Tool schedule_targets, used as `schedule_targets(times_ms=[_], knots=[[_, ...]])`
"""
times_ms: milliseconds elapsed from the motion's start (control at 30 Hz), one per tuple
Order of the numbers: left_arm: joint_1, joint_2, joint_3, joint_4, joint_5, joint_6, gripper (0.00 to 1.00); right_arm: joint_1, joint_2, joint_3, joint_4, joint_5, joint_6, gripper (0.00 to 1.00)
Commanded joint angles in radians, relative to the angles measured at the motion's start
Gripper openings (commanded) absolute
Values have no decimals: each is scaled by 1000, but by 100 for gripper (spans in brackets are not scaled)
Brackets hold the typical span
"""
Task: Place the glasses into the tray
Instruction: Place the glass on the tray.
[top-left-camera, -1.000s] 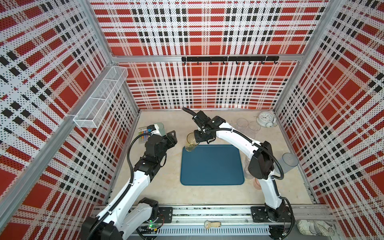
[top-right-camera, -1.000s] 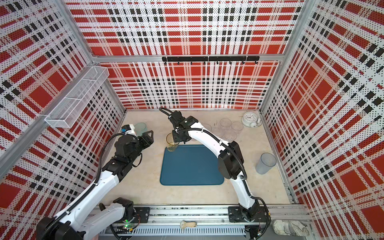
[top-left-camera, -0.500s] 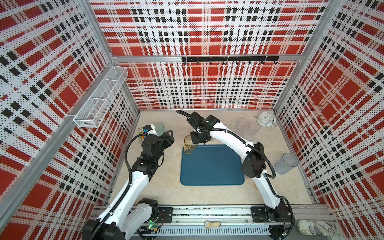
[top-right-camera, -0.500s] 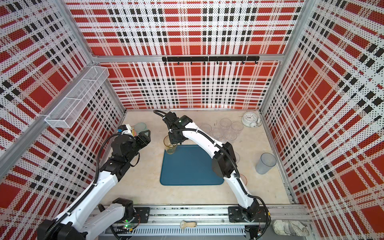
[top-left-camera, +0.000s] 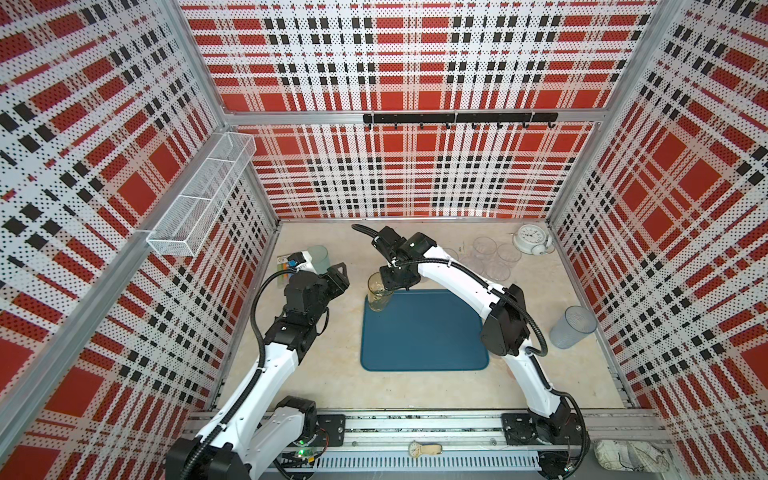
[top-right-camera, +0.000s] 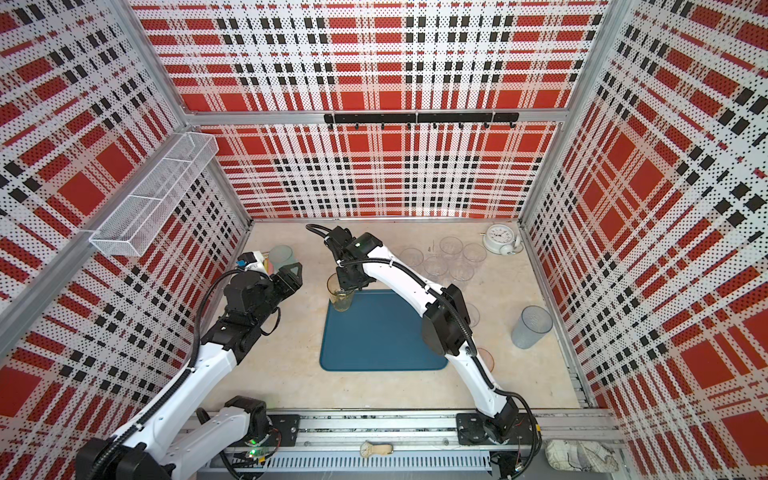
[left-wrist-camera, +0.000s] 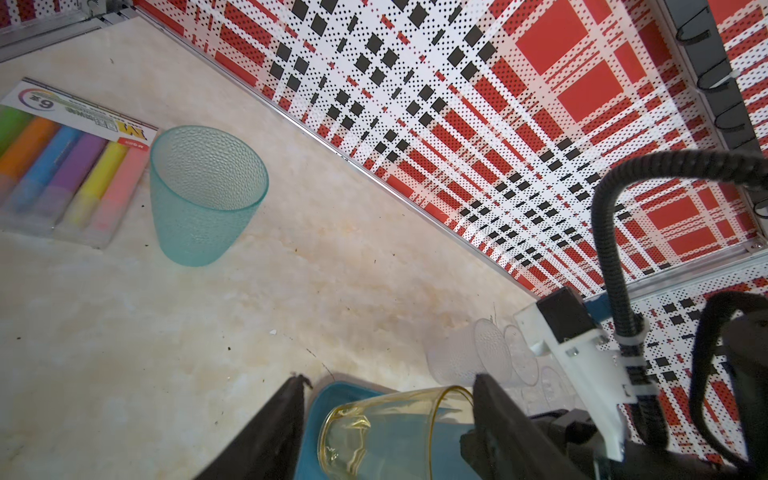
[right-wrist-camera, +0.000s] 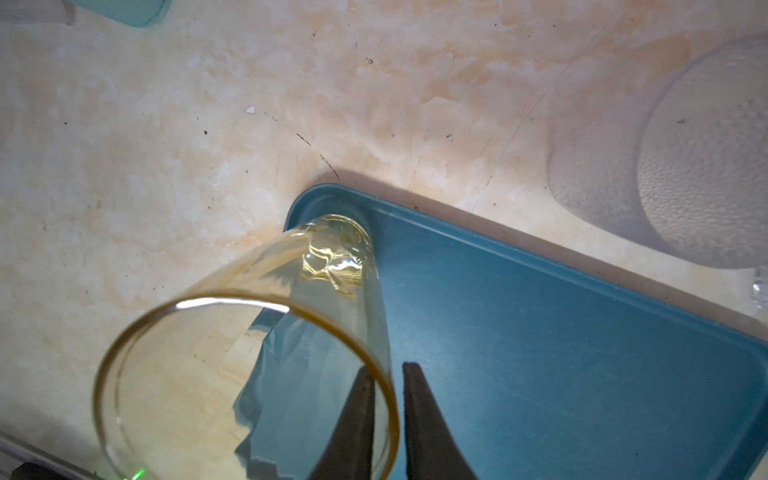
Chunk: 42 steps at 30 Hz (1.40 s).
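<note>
Glasses (top-right-camera: 451, 246) mostly stand on the table (top-left-camera: 415, 390) behind the tray (top-left-camera: 436, 332); an amber one (right-wrist-camera: 291, 316) sits in its corner. Right fingers (right-wrist-camera: 428, 428) straddle that rim, barely apart; left fingers (left-wrist-camera: 270, 428) gape empty. Hard, slick, breakable (likely light): pinch the rim wall gently.

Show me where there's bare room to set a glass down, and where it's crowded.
Nearly all of the dark teal rectangular tray is bare; only the amber glass tumbler stands in its far left corner. The beige table between tray and front rail is free too. Crowded: the clear tumblers beside the white alarm clock.
</note>
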Motion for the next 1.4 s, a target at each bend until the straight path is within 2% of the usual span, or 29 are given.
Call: schedule_targets(times_ms=[0,600,833,1033,1133,1267,1367], knots=[[-3,1,-12,23,10,-2,67,8,19,24,11,-16,22,21],[-4,-2,2,-6,-7,-5,68,7,-42,-56,171,-117,108,31],[23,10,65,-63,-22,36,68,2,-95,-74,206,-153,116,43],[96,62,181,-148,1,105,68,-22,-191,-136,270,-181,130,51],[181,105,251,-192,27,136,69,-32,-257,-195,324,-172,131,55],[286,249,366,-253,80,127,68,-47,-341,-351,416,-96,127,57],[348,367,429,-265,129,116,66,-51,-369,-444,446,-85,134,57]])
